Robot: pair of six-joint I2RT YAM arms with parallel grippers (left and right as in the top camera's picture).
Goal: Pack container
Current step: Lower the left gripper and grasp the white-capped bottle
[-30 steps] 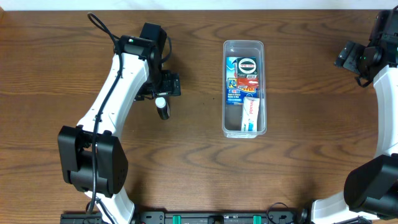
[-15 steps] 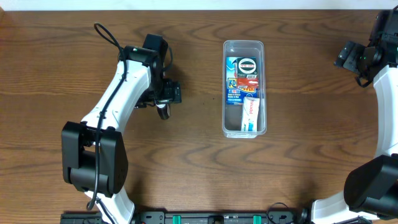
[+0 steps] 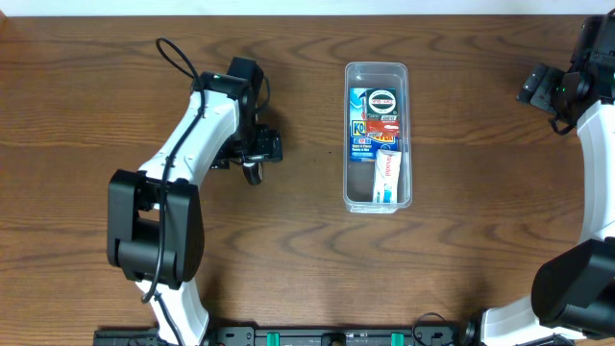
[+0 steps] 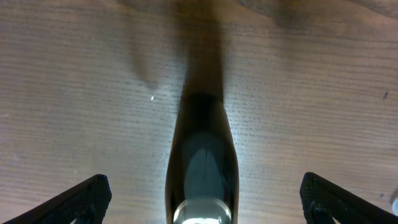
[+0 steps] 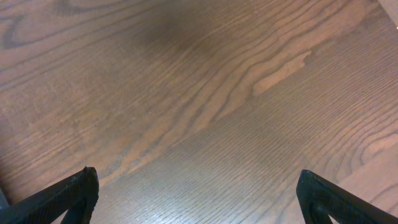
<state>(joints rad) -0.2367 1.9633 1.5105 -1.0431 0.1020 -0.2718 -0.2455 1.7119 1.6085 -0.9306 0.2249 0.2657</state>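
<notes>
We list 6 entries.

1. Tabletop (image 3: 461, 269): brown wood grain, carrying all below.
2. Left arm (image 3: 192, 125): white, reaching left of centre. The left pincer (image 4: 202, 199) is spread wide, with its fingers on either side of entry 6 and clear of it.
3. Right arm (image 3: 596, 144): at the right edge. The right pincer (image 5: 199, 196) is released over bare wood.
4. Container (image 3: 361, 196): clear, long and upright on the tabletop, right of centre, well apart from both pincers.
5. Blue pack (image 3: 382, 101) and white tube (image 3: 386, 173): both lie inside the container.
6. Dark slender item (image 4: 202, 143): stands upright on the tabletop.
</notes>
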